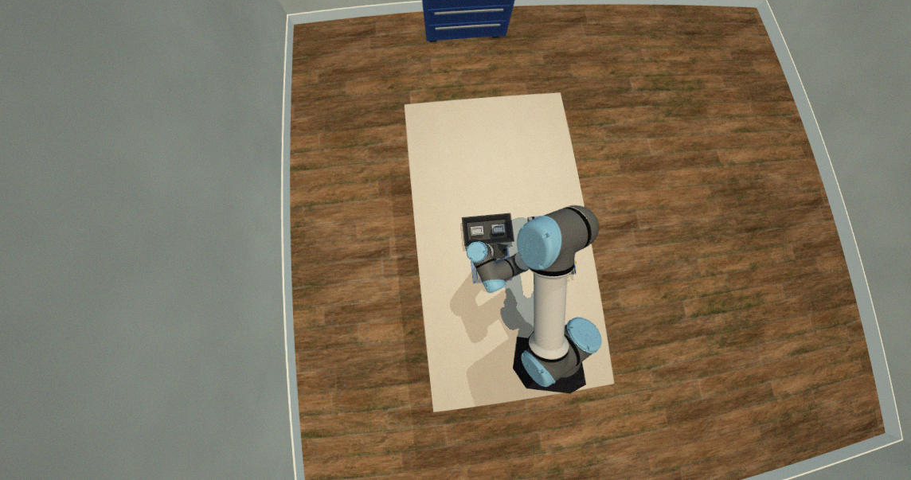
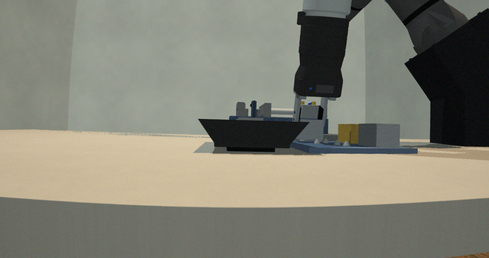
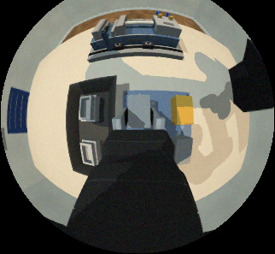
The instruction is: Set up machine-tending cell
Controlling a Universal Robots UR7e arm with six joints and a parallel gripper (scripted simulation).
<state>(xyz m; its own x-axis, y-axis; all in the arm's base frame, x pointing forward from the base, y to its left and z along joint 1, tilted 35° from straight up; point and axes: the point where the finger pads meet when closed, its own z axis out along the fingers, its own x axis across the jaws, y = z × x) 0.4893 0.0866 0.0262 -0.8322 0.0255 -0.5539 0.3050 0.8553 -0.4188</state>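
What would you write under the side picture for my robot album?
The tool grips a grey blank above the blue plate, beside the black tray.

Black tray [image 2: 253, 133]; blue plate [image 2: 359, 149]; yellow brass blank [image 2: 347, 133]; grey aluminium blank [image 2: 378, 134].
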